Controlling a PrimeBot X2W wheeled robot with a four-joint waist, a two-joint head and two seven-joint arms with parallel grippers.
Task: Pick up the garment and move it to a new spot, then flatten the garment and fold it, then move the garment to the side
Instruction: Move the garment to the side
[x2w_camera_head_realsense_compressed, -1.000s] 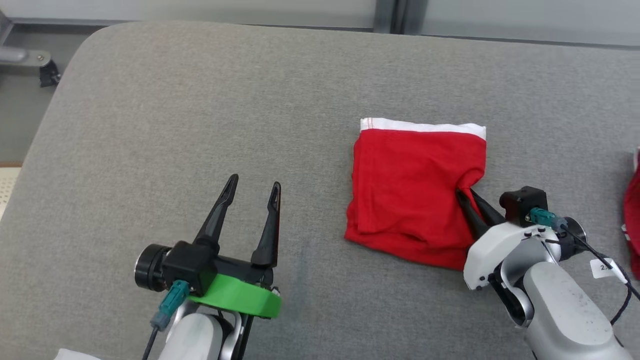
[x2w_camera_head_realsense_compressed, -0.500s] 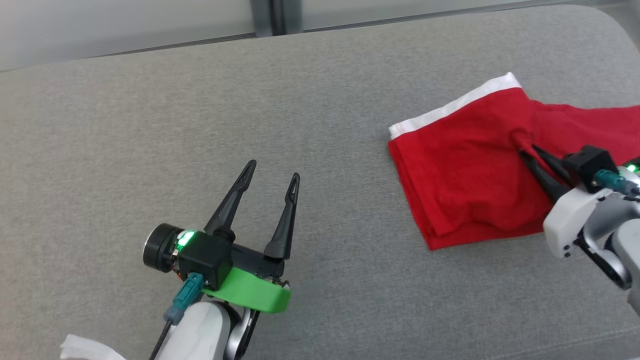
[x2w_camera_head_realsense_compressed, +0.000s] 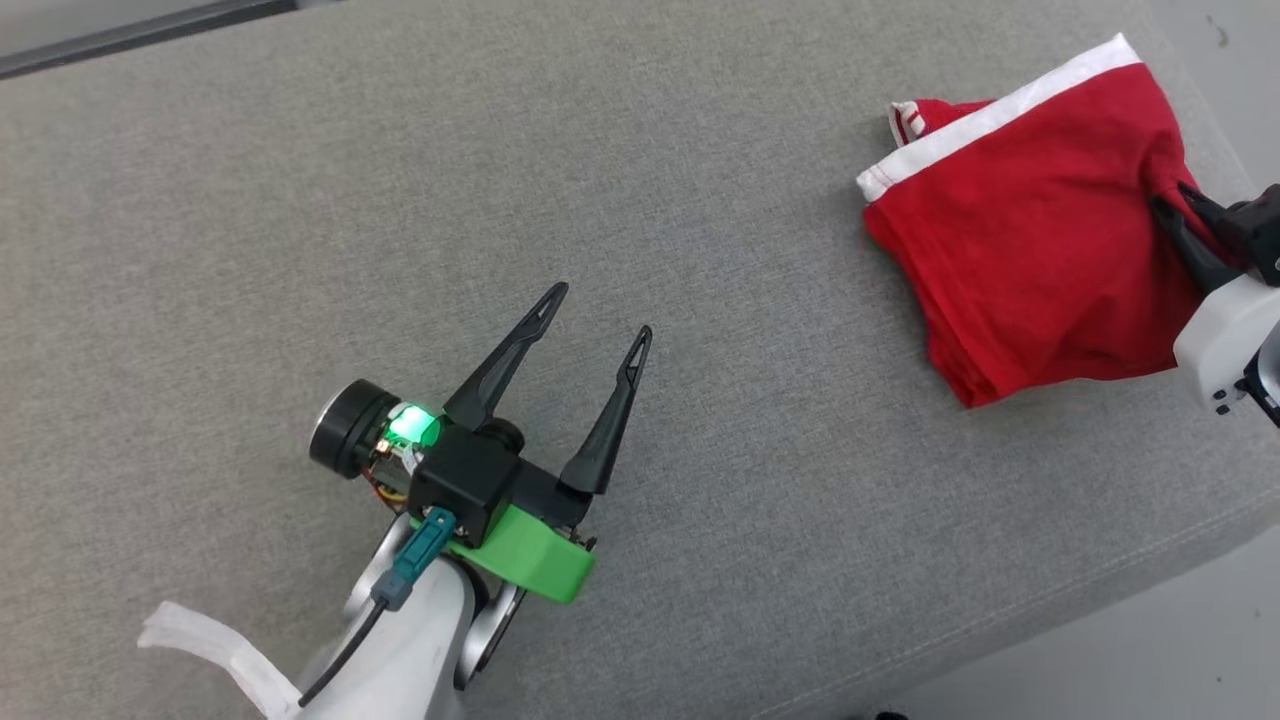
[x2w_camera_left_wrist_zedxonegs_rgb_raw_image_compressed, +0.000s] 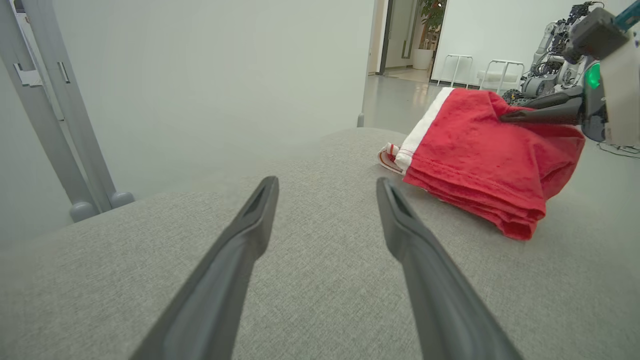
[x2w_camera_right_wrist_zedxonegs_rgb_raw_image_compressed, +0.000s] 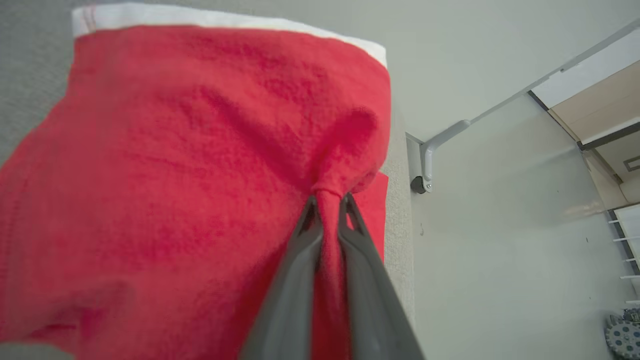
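Folded red garment is held up over right end of grey cushion, near its edge. Right gripper closed, pinching a fold of it. Left gripper spread wide, empty, well apart. Red-and-white cloth touches the garment's far corner.

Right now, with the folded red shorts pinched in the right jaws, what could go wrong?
The right jaws pinch one small bunch of the red shorts, so the fold could pull open.
The pinch sits near the grey cushion edge; the shorts could slip off.
They may snag the red-and-white cloth at their waistband.
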